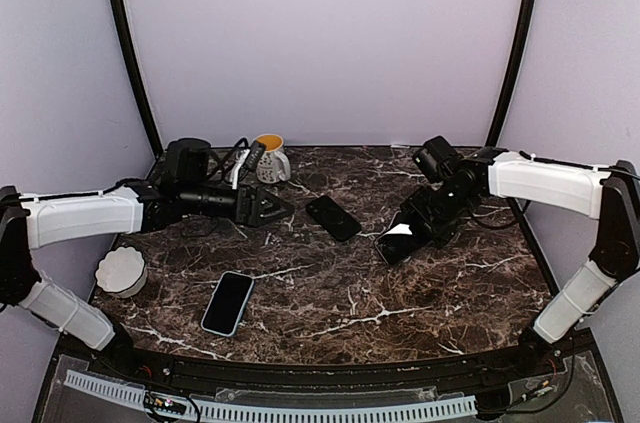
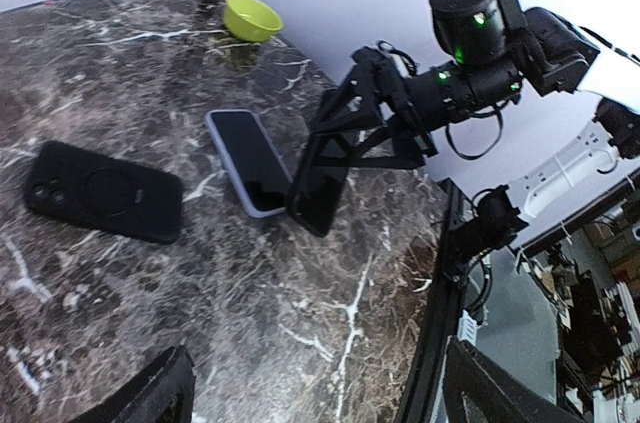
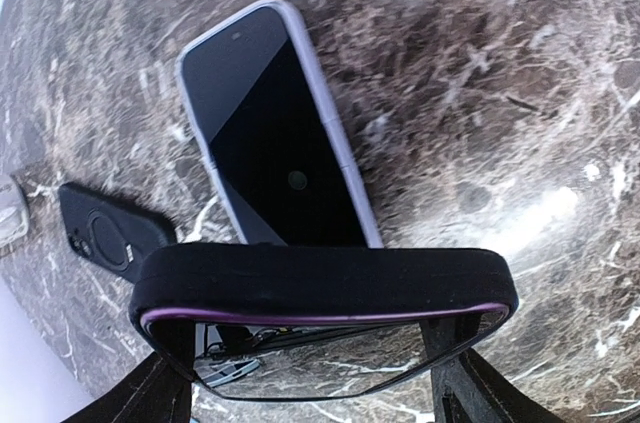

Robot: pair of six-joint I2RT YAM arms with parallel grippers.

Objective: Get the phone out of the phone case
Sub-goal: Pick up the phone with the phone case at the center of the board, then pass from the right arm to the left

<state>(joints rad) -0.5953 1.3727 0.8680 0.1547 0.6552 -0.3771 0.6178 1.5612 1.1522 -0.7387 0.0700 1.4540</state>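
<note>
My right gripper [image 3: 310, 383] is shut on a phone [image 3: 320, 288], a finger on each side edge. The phone has a glossy dark screen and a thick matte black rim with a thin purple line. It hangs tilted, its lower end down by the marble, also seen as the phone [image 2: 320, 188] in the left wrist view and the phone [image 1: 400, 240] from above. A black phone case [image 1: 333, 217] with a ring on its back lies flat mid-table. Left of the case, my left gripper [image 1: 272, 205] is open, nothing between its fingers [image 2: 165, 388].
A lavender-rimmed phone [image 3: 275, 133] lies face up just beyond the held one. Another phone with a pale blue rim [image 1: 228, 303] lies near the front left. A white mug [image 1: 268, 158], a round white disc [image 1: 121, 271] and a green bowl [image 2: 251, 16] stand around the edges.
</note>
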